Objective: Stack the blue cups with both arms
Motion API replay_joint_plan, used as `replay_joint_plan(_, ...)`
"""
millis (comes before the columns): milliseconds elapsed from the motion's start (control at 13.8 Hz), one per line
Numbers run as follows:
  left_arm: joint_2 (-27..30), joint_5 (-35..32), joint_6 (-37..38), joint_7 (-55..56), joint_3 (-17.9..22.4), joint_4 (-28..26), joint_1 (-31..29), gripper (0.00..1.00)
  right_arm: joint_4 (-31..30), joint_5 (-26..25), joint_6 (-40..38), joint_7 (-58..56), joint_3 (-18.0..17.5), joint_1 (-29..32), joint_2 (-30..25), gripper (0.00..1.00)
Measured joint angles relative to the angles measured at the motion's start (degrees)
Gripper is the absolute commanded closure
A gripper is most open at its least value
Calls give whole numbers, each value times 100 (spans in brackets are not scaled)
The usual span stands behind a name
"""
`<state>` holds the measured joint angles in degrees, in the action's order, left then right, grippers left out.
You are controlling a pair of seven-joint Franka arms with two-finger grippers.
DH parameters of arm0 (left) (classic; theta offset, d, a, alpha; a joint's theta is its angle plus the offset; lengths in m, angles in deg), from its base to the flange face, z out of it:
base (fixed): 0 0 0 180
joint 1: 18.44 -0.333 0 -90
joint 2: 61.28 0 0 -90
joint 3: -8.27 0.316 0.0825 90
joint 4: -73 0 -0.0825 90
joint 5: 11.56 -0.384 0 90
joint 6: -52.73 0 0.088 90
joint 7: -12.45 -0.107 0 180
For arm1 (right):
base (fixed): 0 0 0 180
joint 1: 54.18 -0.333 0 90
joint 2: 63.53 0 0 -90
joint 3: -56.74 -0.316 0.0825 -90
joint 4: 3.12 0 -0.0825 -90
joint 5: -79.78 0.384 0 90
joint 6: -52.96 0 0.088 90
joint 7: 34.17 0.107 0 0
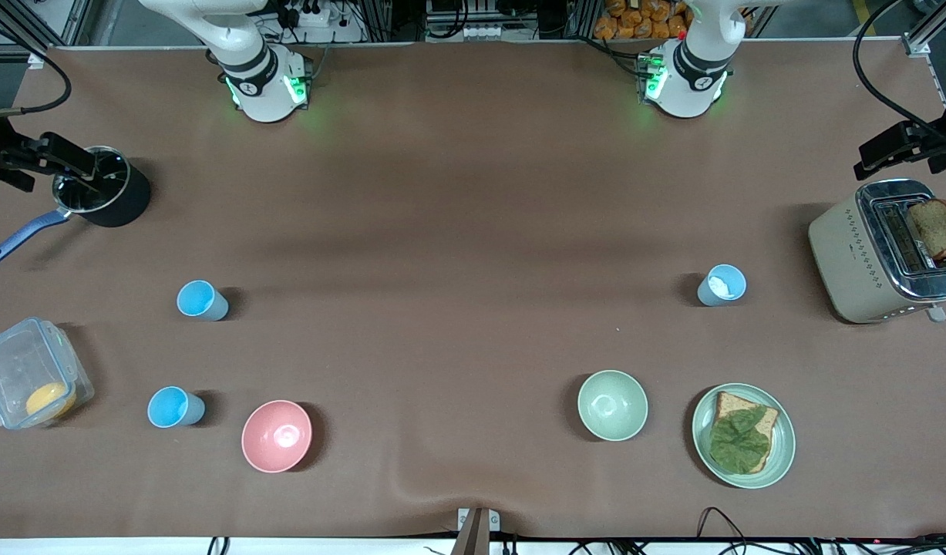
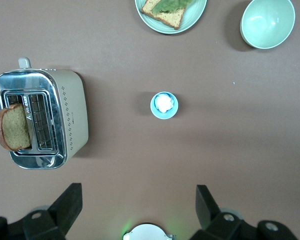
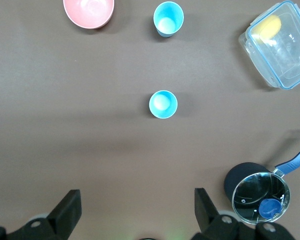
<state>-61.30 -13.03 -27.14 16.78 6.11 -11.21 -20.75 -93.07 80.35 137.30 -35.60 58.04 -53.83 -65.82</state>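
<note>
While both claws hung spread and empty, left gripper (image 2: 135, 212) over pale cup (image 1: 722, 285) at 3 o'clock, right gripper (image 3: 135, 212) over two blue cups (image 1: 202, 300) at 9, a mis-centred descent risked tipping one.

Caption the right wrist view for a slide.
Open right gripper high over two upright blue cups, beside pink bowl.
</note>
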Motion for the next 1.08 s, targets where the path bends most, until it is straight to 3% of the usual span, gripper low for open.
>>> replay_joint_plan(1083, 161, -44, 24, 0, 9, 25, -12, 0, 21, -3, -2, -3, 44, 6, 2, 0)
